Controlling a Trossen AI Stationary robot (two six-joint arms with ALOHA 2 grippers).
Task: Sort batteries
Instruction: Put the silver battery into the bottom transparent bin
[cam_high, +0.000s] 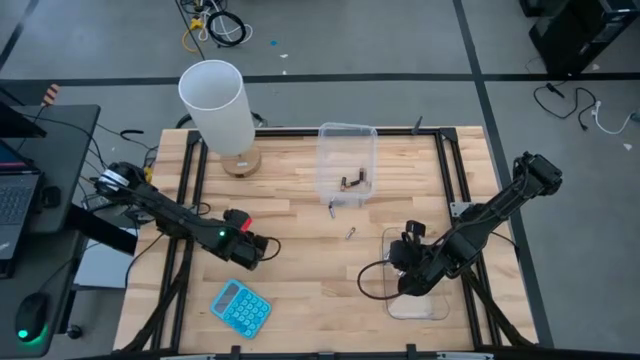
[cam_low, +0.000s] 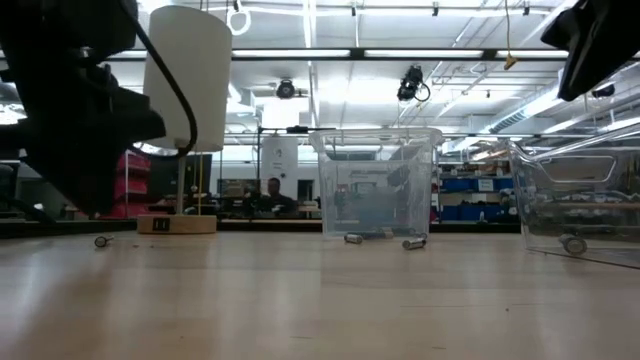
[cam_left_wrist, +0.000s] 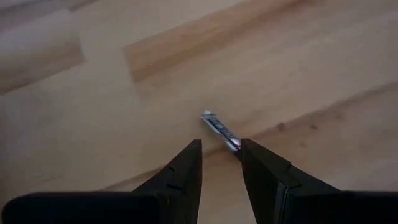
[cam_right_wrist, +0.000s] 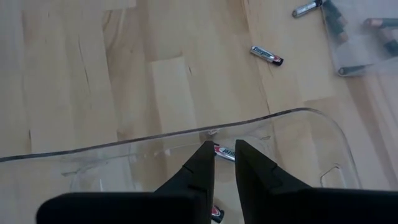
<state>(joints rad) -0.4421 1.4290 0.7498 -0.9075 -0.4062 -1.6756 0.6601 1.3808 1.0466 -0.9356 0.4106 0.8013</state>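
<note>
batteries: loose cell (cam_left_wrist: 220, 130) on table left-centre, others near far tub (cam_high: 347, 160) | left gripper (cam_left_wrist: 220, 163) fingers parted just short of cell | right gripper (cam_right_wrist: 224, 163) narrowly parted above near-right tub (cam_right_wrist: 323, 134), empty | light, rigid, slick, rolls; pinch mid-body across axis

Setting: robotics laboratory or workshop hall.
Ceiling: long fluorescent light strips (cam_low: 420, 52) and exposed rails, low view.
Background: blue storage shelving (cam_low: 478, 196); a seated person (cam_low: 274, 194) at a far bench.
Floor: grey concrete (cam_high: 380, 40) with loose cables (cam_high: 215, 25).
Workstation: wooden table (cam_high: 300, 300) on a black frame, flanked by a desk with laptop (cam_high: 14, 195) and mouse (cam_high: 32, 322).
</note>
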